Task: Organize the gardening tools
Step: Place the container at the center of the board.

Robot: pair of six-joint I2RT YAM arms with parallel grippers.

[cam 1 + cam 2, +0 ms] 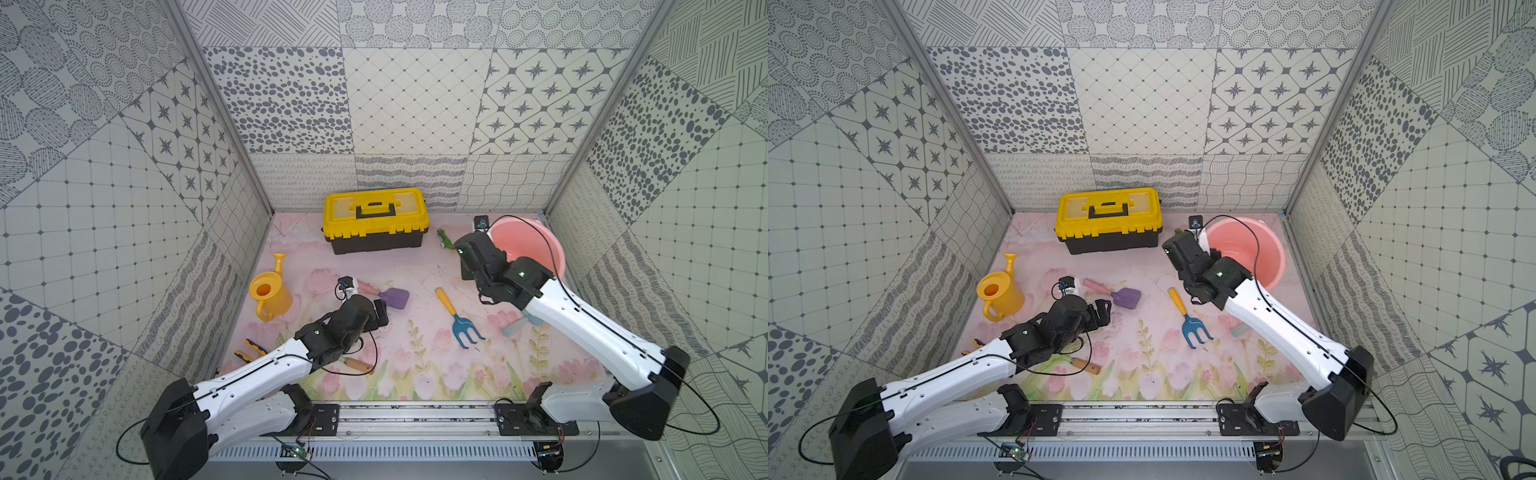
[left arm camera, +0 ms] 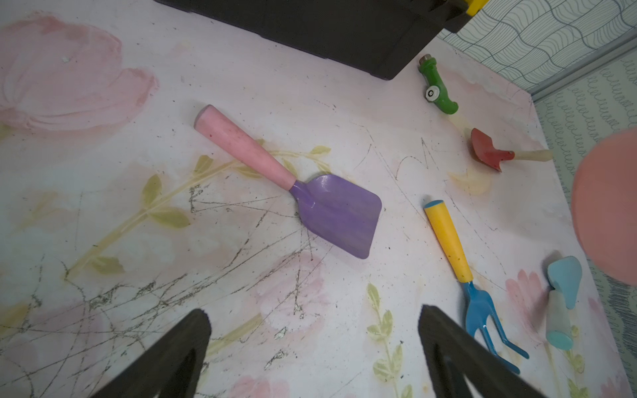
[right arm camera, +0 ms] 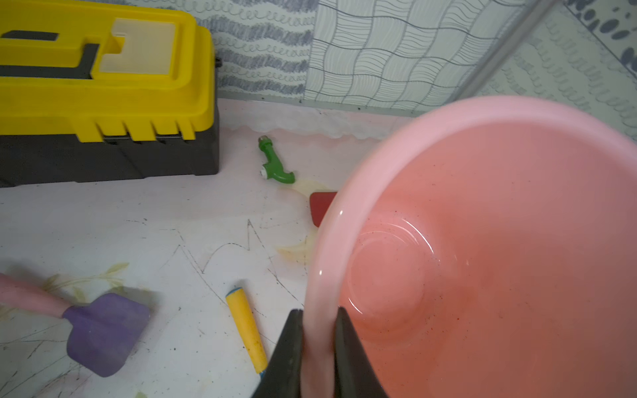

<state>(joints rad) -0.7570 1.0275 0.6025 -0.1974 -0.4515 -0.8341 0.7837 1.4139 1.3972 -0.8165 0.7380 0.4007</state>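
The right gripper [image 3: 319, 312] is clamped on the left rim of the pink bucket [image 3: 482, 108], one finger inside the wall and one outside. The bucket is held up in the air over the far right of the mat, and nothing shows inside it.

The left gripper [image 2: 314, 312] has its fingers wide apart and holds nothing. It hangs over the middle of the mat, just near of the purple scoop [image 2: 339, 213], which lies flat with its pink handle pointing far-left.

Right of the scoop lies the blue fork [image 2: 448, 241], its yellow handle towards the far side and its tines towards the near side. The pale-blue trowel [image 2: 563, 286] lies further right, partly under the right arm in both top views. The red spade [image 2: 487, 150] rests below the bucket's left side.

The yellow watering can [image 1: 270, 295] stands at the left.

A wooden handle [image 1: 358, 365] juts from under the left arm. Its head is hidden, so it is possibly the rake.

A yellow toolbox [image 1: 376, 220] sits shut at the far centre.
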